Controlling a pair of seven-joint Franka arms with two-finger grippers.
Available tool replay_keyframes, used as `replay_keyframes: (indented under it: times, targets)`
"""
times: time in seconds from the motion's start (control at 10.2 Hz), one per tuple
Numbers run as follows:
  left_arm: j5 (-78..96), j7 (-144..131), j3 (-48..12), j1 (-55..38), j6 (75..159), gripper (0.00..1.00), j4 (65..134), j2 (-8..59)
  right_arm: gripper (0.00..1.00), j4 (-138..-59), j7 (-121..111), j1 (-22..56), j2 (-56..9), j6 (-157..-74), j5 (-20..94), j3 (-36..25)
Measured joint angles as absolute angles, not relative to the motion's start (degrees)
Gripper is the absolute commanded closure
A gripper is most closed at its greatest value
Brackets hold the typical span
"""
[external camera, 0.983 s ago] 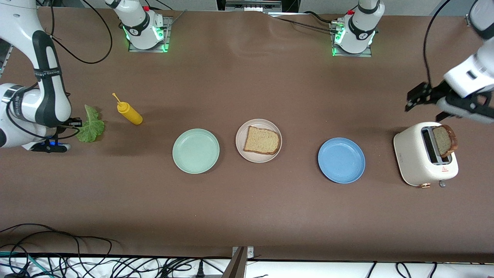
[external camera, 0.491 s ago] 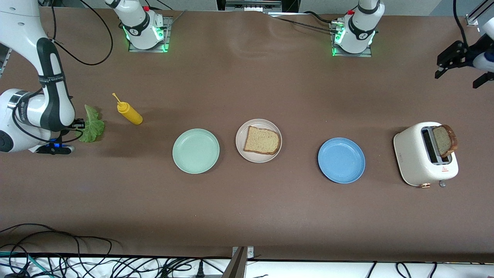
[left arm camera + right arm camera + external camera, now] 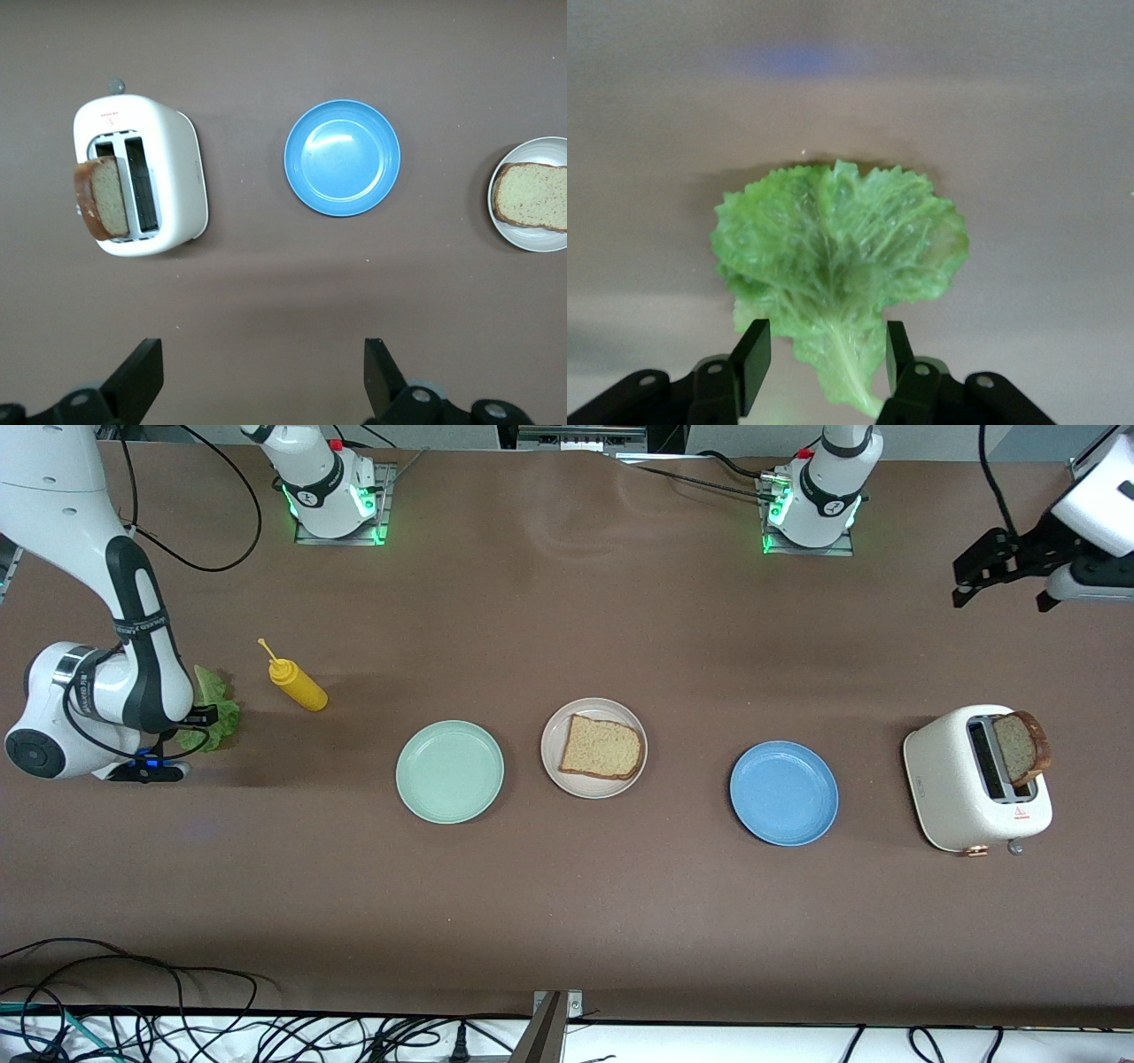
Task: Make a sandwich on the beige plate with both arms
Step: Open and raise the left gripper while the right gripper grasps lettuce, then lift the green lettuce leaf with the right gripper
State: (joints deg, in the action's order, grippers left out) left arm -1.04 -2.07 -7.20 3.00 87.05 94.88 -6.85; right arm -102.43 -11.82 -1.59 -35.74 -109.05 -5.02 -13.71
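Sandwich so far: one bread slice (image 3: 601, 747) on beige plate (image 3: 552, 735). Right gripper (image 3: 821, 354), fingers parted, straddles lettuce (image 3: 837, 261) stem beside mustard bottle (image 3: 297, 683), likely to grab it. Left gripper (image 3: 257, 376), wide open and empty, waits up near toaster (image 3: 974, 788), whose second slice (image 3: 1020, 747) is popped up for pickup.

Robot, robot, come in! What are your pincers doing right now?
Right pincer open, astride lettuce stem. Left pincer open, up high, over bare table, waiting. One bread on beige plate, second in toaster. Nothing in the way.
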Motion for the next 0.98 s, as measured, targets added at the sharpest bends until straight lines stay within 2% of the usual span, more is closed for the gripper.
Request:
replay_keyframes:
  times: [0.2,0.29,0.39,0.49,0.69,0.98]
  targets:
    - [-1.05,-2.21,-6.89,4.3,83.22,0.0,90.36,-4.05,0.4,-102.63,-11.83,-1.6,-37.13,-109.6,-5.02,-13.71]
    - [-1.05,-2.21,-6.73,4.75,82.22,0.0,88.22,-2.49,0.59,-102.66,-11.84,-1.61,-37.82,-109.76,-5.02,-13.71]
    - [-1.05,-2.21,-6.58,4.81,81.87,0.0,87.01,-1.38,0.85,-102.66,-11.85,-1.61,-38.33,-109.87,-5.02,-13.71]
    - [-1.05,-2.21,-5.65,4.24,81.77,0.0,86.53,-0.78,0.95,-102.66,-11.87,-1.61,-38.44,-109.88,-5.01,-13.7]
    - [-1.05,-2.19,-0.03,0.22,81.62,0.0,86.31,-0.46,1.0,-102.57,-11.89,-1.61,-38.34,-109.88,-5.01,-13.71]
    - [-1.05,-2.19,1.47,-1.45,81.41,0.0,86.19,-0.43,1.0,-102.23,-11.91,-1.54,-38.01,-109.52,-5.01,-13.72]
